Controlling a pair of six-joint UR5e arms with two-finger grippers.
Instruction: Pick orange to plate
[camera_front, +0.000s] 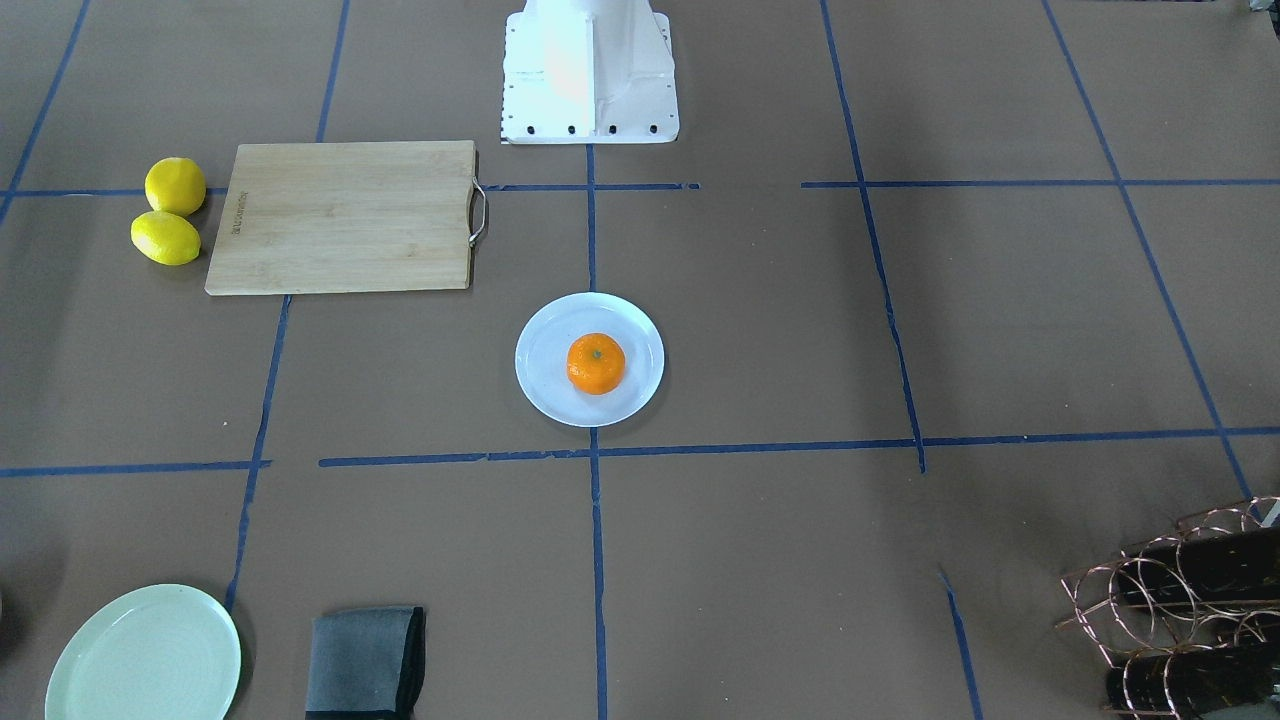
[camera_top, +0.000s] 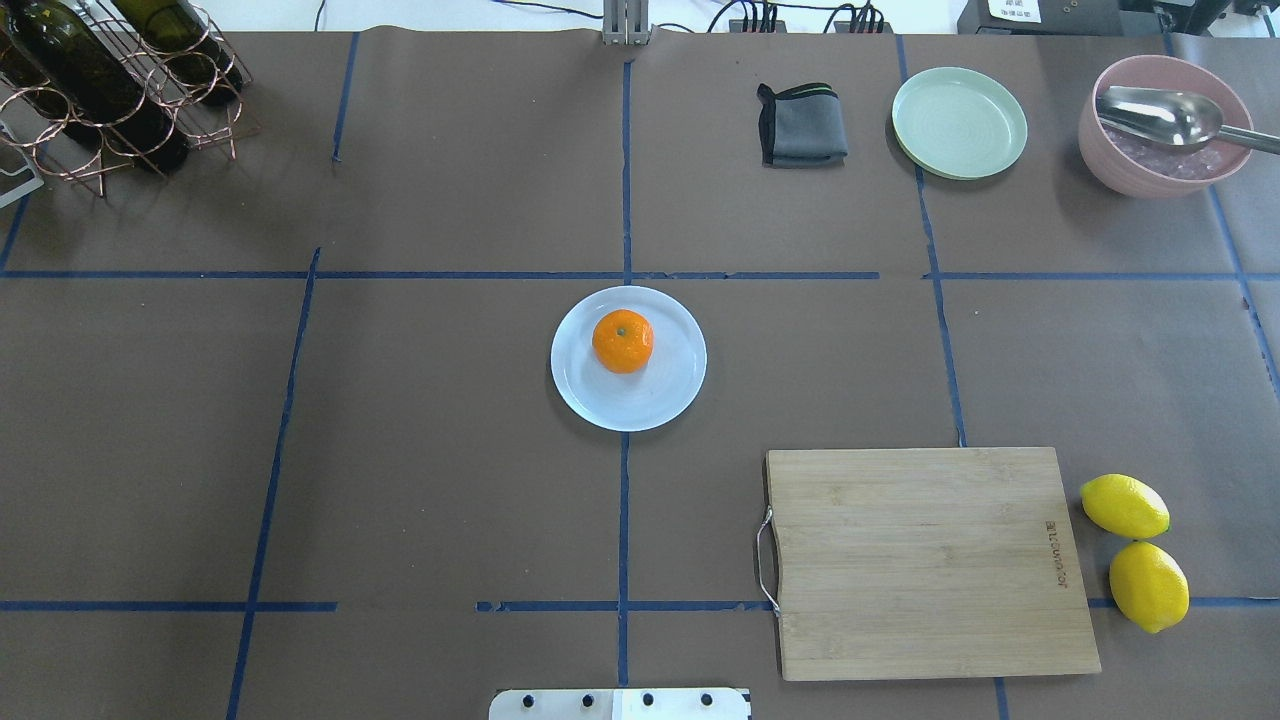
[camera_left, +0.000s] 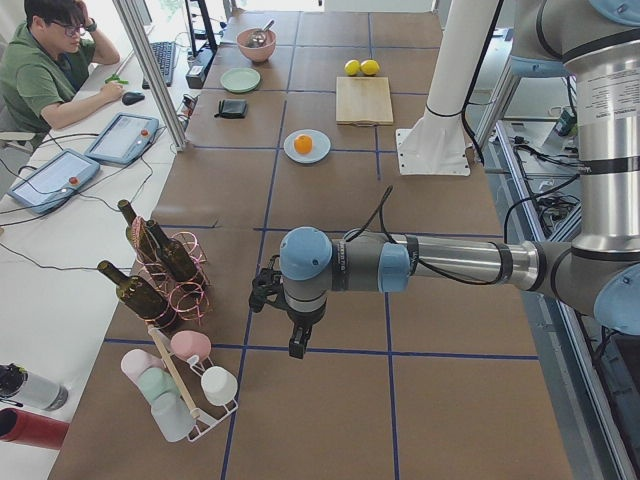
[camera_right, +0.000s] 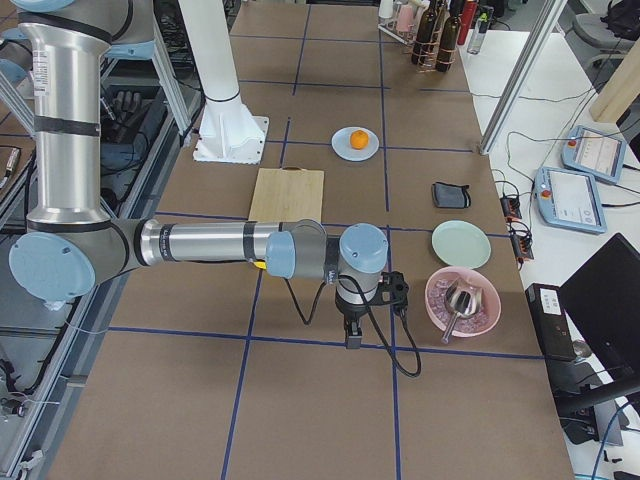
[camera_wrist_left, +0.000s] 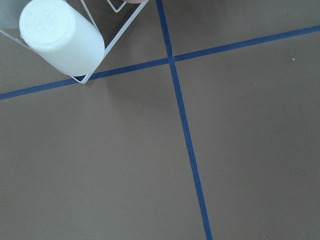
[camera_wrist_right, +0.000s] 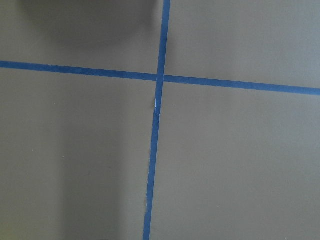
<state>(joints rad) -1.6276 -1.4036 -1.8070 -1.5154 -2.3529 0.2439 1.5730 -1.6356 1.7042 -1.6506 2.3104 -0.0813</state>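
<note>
Already the orange (camera_top: 622, 341) rests on the pale blue plate (camera_top: 672, 396), a little off its centre, so you can judge the task done. Probably for that reason both arms hang well apart from the plate. The left gripper (camera_left: 297, 346) and the right gripper (camera_right: 352, 338) are both open. The stamp on the bamboo cutting board (camera_top: 930, 560) is too small to read.

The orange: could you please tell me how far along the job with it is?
Done: the orange sits on the plate. In hand: nothing; the left gripper and right gripper hang far from it, and both are open. Left: nothing visible.
</note>
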